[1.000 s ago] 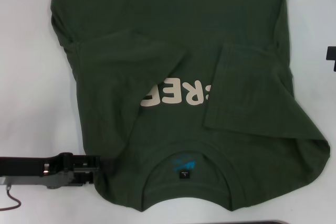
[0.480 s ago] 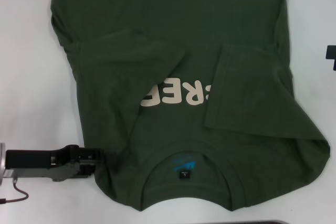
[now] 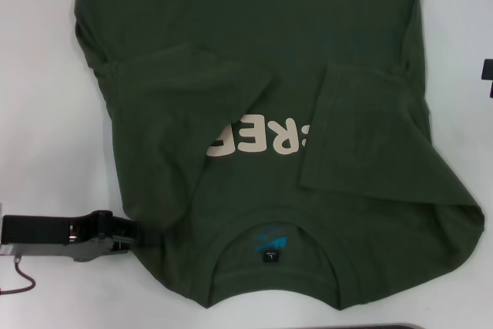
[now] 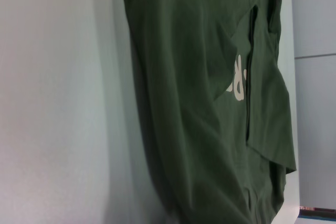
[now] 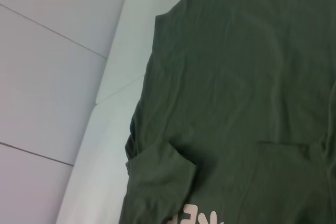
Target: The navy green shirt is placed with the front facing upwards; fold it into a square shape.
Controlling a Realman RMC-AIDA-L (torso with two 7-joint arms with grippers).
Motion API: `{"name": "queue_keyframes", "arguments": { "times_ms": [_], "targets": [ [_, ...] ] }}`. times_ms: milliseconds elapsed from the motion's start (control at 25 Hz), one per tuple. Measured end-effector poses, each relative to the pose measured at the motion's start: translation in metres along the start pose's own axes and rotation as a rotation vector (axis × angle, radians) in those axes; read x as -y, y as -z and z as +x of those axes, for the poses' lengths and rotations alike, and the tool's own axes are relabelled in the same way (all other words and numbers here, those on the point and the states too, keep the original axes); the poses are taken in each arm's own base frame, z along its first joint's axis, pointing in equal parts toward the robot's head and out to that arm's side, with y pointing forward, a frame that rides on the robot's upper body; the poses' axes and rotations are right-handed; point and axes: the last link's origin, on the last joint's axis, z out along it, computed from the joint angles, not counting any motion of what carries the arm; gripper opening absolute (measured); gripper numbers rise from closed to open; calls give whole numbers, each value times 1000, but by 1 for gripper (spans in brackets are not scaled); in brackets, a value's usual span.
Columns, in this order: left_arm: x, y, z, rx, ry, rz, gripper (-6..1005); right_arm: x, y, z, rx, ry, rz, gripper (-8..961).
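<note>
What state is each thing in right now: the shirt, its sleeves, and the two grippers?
navy green shirt: front up on the white table, collar nearest the robot, not yet square.
Sleeves: both folded inward, covering the ends of the cream lettering.
Left gripper: low at the shirt's edge beside the collar.
Right gripper: only a dark bit at the head view's right edge.

The navy green shirt (image 3: 308, 75) lies on the table (image 3: 38, 113), left gripper (image 3: 137, 235) at its left shoulder.

place: lab-like test bench | cues: plain white table (image 3: 46, 113); bare pale panelled wall (image 5: 47, 77)
</note>
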Motion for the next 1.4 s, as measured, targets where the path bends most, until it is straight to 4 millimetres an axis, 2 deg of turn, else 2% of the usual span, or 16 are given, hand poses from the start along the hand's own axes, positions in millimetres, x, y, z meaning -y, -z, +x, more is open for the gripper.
{"name": "queue_keyframes", "arguments": {
  "times_ms": [120,520,880,1200,1400],
  "targets": [
    [0,2,-1,5,-4,1,134,2,0,1,2,-15,-9,872],
    [4,16,-4,4,-4,16,42,4,3,2,-17,-18,8,871],
    [17,36,-15,-36,34,48,42,8,3,7,-50,-41,30,870],
    [14,30,-14,-14,16,39,42,17,-6,31,-178,-110,69,869],
    [13,29,-13,-18,13,34,42,14,4,39,-229,-121,52,868]
  ]
}}
